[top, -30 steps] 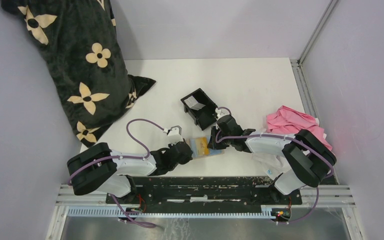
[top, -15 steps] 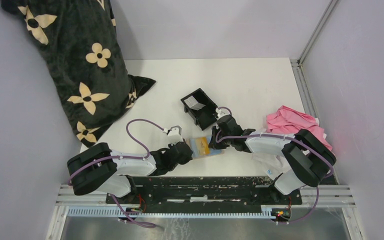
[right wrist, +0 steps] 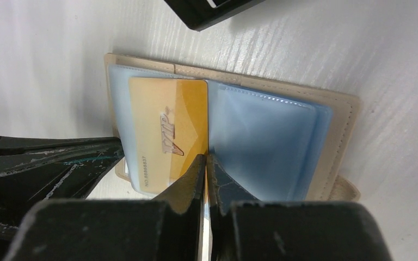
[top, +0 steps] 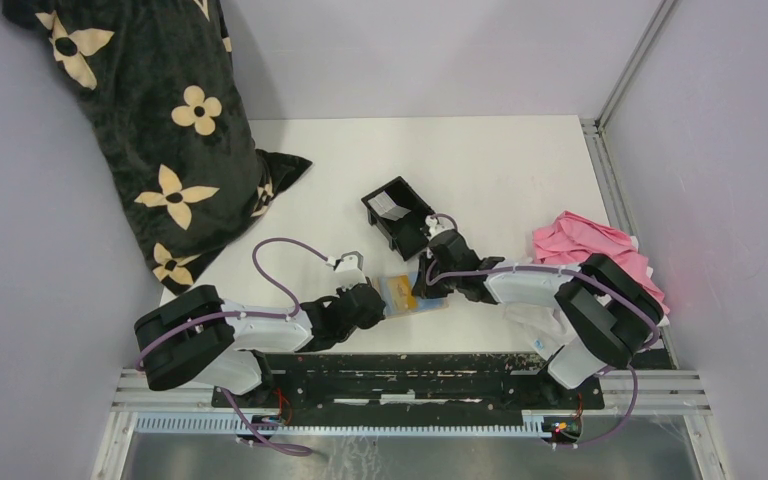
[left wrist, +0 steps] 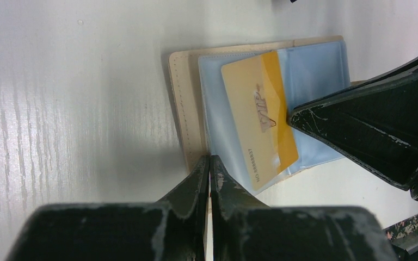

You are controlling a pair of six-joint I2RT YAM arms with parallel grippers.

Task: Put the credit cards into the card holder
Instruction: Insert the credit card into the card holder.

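We seat golden card (right wrist: pixel 166 130) in clear sleeve of open card holder (right wrist: pixel 337 136), flat on worktop (top: pixel 500 170). Left pincer (left wrist: pixel 209 160) together on holder's edge, likely pinning it. Right pincer (right wrist: pixel 206 159) together at card's edge; whether it grips, we cannot tell. Next move: slide card straight and fully home.

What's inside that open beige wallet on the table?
A golden-yellow card lies among pale blue plastic sleeves. Anything beneath that card or tucked within the other sleeves is covered.

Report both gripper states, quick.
Left gripper: closed, tips at edge of the tan leather-like folding card holder; grip unclear.
Right gripper: closed at edge of the golden-yellow plastic card; grip unclear.
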